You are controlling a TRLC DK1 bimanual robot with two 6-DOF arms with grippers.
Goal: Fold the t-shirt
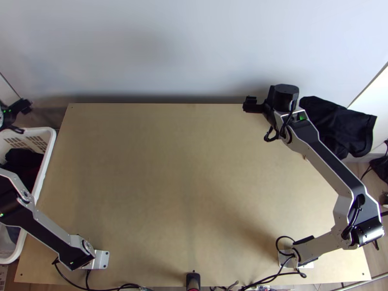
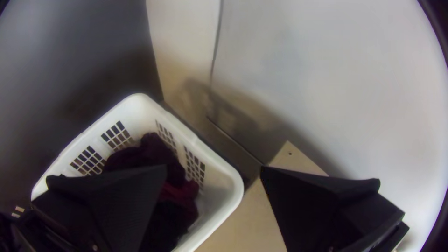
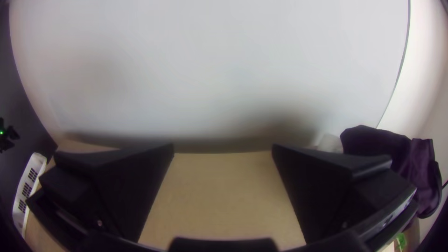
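Looks like a reach down and sideways for nearer left claw [image 2: 213, 167], spread wide, to dark cloth [image 2: 154, 150] bunched inside basket [image 2: 230, 179], of unclear long axis.

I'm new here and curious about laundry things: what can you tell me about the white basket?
The white basket looks like plastic, open-topped, with a smooth rounded rim and grids of small openings in its walls. It stands upright at the table's left side; whether they touch, I can't tell. Bunched cloth, dark red and blackish, lies inside. The left arm extends over part of it.
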